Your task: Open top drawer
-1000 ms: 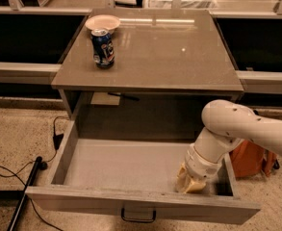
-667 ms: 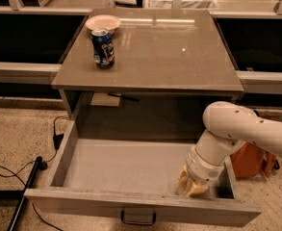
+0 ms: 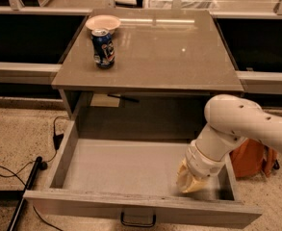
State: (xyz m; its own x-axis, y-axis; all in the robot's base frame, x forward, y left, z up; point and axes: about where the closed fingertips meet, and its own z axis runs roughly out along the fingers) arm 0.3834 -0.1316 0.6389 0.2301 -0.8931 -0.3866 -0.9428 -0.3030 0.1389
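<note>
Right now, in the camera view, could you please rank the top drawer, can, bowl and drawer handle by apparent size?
1. Top drawer, with the gripper inside it, near the front.
2. Can and bowl: too alike to rank.
3. Drawer handle, smallest, though nearest the camera.

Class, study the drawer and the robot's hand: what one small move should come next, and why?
Probably lift the hand straight up out of the top drawer. The drawer already stands pulled far out, with its grey inside in full view, and the hand sits low inside it by the right front corner, so no pulling seems left.
</note>
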